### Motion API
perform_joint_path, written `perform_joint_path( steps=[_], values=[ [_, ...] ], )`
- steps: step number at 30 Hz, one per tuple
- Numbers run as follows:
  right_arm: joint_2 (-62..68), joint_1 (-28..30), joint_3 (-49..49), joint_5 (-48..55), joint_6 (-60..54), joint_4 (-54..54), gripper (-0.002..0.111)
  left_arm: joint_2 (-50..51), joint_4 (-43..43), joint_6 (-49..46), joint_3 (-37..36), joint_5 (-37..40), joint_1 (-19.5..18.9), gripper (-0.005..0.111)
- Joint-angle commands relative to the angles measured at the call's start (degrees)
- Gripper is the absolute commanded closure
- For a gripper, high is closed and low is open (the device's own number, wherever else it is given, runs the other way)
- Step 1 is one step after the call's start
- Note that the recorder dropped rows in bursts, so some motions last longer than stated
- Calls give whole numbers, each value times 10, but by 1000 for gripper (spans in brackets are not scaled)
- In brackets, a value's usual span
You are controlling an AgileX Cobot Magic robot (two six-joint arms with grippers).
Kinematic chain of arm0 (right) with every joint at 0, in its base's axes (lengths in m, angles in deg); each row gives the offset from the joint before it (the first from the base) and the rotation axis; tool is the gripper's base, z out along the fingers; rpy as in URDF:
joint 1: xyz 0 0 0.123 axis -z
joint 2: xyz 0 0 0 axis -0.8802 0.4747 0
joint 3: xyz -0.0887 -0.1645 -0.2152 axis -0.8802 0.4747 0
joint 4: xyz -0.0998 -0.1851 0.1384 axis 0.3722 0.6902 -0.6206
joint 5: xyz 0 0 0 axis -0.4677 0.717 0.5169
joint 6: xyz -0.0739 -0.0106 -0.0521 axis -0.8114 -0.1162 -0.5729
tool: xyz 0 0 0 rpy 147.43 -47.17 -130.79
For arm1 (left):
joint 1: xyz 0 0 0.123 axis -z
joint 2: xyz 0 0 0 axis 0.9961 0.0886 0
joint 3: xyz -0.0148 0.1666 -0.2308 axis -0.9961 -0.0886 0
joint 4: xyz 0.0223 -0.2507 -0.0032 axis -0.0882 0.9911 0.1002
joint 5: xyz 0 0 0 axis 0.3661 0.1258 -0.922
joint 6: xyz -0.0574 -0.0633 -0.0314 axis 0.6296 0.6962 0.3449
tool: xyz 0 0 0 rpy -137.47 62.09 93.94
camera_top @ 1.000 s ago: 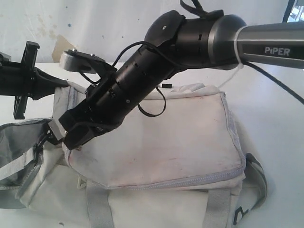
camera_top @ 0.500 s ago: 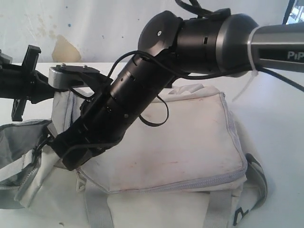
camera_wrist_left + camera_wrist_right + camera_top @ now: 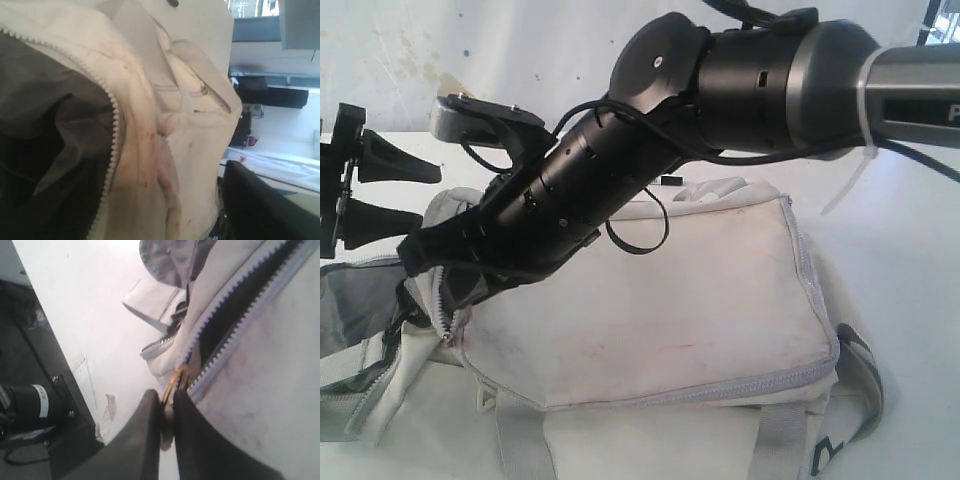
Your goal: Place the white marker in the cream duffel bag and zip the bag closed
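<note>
**Zip pull pinched; left fingers wide**

My right gripper (image 3: 166,399) was pinched narrow on the zip pull (image 3: 176,376) at the 9 o'clock end of the cream bag (image 3: 700,290), which lay on the table (image 3: 900,250). My left gripper (image 3: 420,198) stood wide apart just off that end. I could not tell where the marker was.

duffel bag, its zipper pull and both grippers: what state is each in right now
cream duffel bag, unzipped part way
zipper pull, pinched between the right jaws
right gripper, shut on zipper pull
left gripper, open, jaws apart, holding nothing
</note>
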Motion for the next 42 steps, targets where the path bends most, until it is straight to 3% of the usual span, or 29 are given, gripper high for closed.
perform_joint_path(
  steps=[1, 5, 8, 24, 38, 42],
  values=[
    [-5, -1, 2, -39, 8, -12, 108, -4, -51, -21, 4, 18, -1, 19],
    [-5, -1, 2, -47, 11, -21, 108, -24, -121, 8, 3, 18, -1, 33],
    [-5, -1, 2, -47, 17, -21, 108, -43, -122, 9, -4, 18, -1, 42],
    [-5, -1, 2, -54, 18, -21, 108, -180, -100, -23, -162, 18, -1, 42],
    [-5, -1, 2, -68, 18, -21, 108, -245, -98, 11, -223, 18, 5, 42],
    [-5, -1, 2, -68, 18, -21, 108, -245, -94, 6, -248, -49, 22, 42]
  ],
)
